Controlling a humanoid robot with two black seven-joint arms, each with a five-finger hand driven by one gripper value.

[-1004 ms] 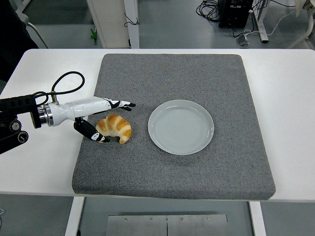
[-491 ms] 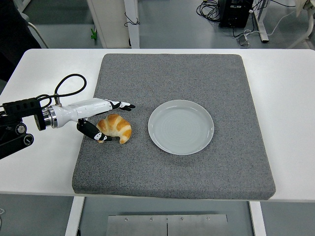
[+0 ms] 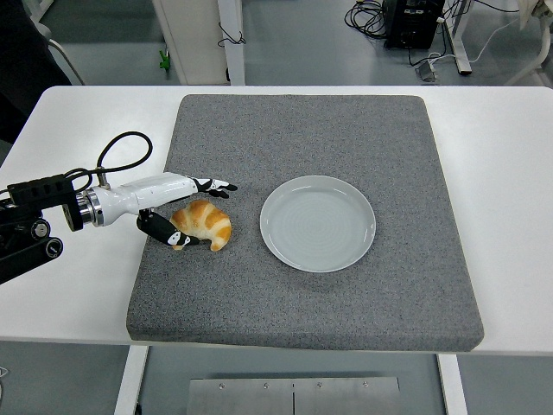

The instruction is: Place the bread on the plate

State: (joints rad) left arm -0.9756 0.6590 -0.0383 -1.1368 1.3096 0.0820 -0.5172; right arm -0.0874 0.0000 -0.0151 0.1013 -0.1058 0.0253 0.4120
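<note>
While the left arm is reaching in from the left edge over the white table (image 3: 78, 294), its left hand (image 3: 177, 207) is sitting at the left border of the grey mat (image 3: 346, 294), with the fingers spread wide around the bread (image 3: 204, 223). The upper fingers (image 3: 212, 185) are stretching out straight towards the right, lying just beyond the far side of the bread, and I cannot tell whether they are touching it. The thumb (image 3: 164, 232) is curling under on the near side, its tip pressing against the left end of the bread. So the hand is bracketing the bread from two sides rather than clamping it fully; the grasp is looking loose and half open.

Between those fingers and the thumb, the bread, a golden croissant, is lying flat on the mat, not lifted that I can see. To the right of the fingertips, a short stretch of bare mat is separating the bread from the plate (image 3: 285, 246). The plate, pale and round, is resting near the middle of the mat with nothing on it.

Further right, the mat is giving way to white table. The right arm is not showing anywhere in the view.
</note>
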